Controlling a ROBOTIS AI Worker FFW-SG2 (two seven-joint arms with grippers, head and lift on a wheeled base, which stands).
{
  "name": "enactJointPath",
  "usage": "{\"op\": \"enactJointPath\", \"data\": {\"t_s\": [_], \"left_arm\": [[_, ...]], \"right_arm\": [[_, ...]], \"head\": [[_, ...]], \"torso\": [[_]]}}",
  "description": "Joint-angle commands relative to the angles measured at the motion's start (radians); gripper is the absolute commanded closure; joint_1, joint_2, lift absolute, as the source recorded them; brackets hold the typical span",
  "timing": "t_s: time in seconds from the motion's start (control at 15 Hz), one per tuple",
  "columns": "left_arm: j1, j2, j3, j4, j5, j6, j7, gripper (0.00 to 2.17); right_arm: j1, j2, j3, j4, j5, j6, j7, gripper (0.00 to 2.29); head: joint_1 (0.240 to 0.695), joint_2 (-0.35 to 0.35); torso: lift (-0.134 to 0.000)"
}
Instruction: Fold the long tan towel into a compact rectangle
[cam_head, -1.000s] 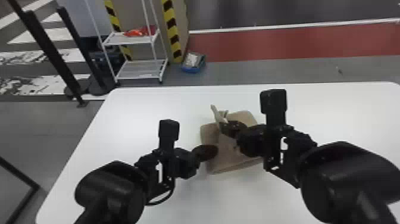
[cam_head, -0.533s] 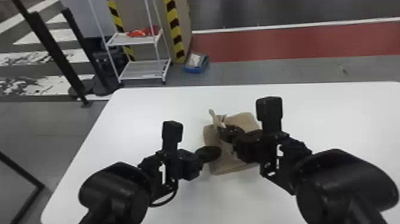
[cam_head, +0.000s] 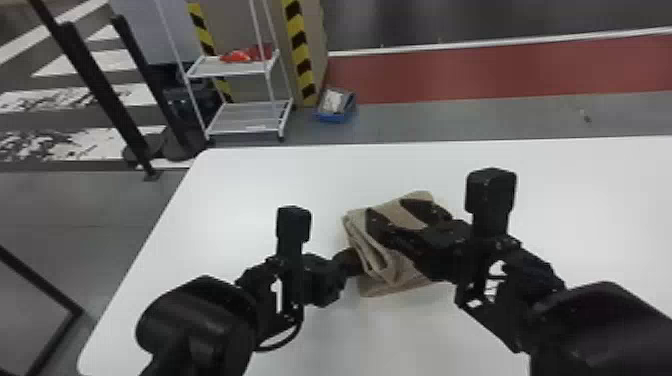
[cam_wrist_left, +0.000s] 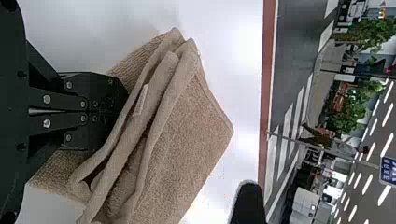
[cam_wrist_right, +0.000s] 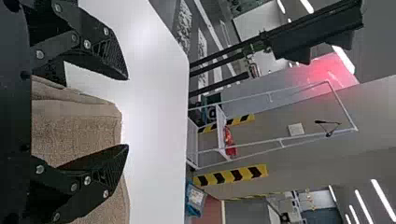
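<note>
The tan towel (cam_head: 400, 267) lies folded in loose layers on the table, its upper fold tilted and slightly raised at the left side. My left gripper (cam_head: 359, 261) is at the towel's left edge. In the left wrist view, my left gripper (cam_wrist_left: 122, 111) is shut, its tips against a fold of the towel (cam_wrist_left: 182, 140); whether cloth is pinched is hidden. Over the towel's top layer stands my right gripper (cam_head: 387, 209), open. Seen from the right wrist, the towel (cam_wrist_right: 74, 126) lies between and beneath the spread fingers of my right gripper (cam_wrist_right: 125, 112).
The white table (cam_head: 260, 200) extends around the towel, with its far edge beyond. On the floor behind stand a white shelf rack (cam_head: 245, 115), a blue bin (cam_head: 336, 117) and dark posts (cam_head: 95, 85). Both forearms reach over the near part of the table.
My right gripper has opened and let go of the raised towel end, which now lies over the stack. The left gripper stays at the towel's left side.
</note>
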Motion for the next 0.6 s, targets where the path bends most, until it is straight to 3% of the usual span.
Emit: {"op": "enactJointPath", "data": {"t_s": [0.0,0.07,0.13,0.27,0.33,0.53], "left_arm": [[0.008,0.0,0.001,-0.01,0.003,0.001,0.0,1.92],[0.011,0.0,0.003,-0.013,0.003,0.001,0.0,1.92],[0.015,0.0,0.003,-0.015,0.003,0.001,0.0,1.92],[0.025,0.0,0.004,-0.025,0.003,0.001,0.001,1.92],[0.026,0.0,0.006,-0.032,0.003,0.001,0.004,1.92],[0.045,0.0,0.029,-0.061,0.008,0.001,0.006,1.92]], "right_arm": [[0.078,-0.043,-0.052,-0.13,0.007,0.011,0.008,0.13],[0.113,-0.075,-0.079,-0.181,0.007,0.036,0.011,0.36],[0.155,-0.102,-0.118,-0.23,0.009,0.057,0.031,0.75],[0.236,-0.119,-0.2,-0.297,0.012,0.104,0.09,1.87],[0.273,-0.119,-0.246,-0.317,0.013,0.128,0.134,2.12],[0.36,-0.119,-0.325,-0.324,0.018,0.097,0.212,2.13]], "head": [[0.695,0.185],[0.695,0.175],[0.695,0.162],[0.695,0.13],[0.695,0.095],[0.695,0.057]], "torso": [[-0.123],[-0.123],[-0.123],[-0.123],[-0.123],[-0.123]]}}
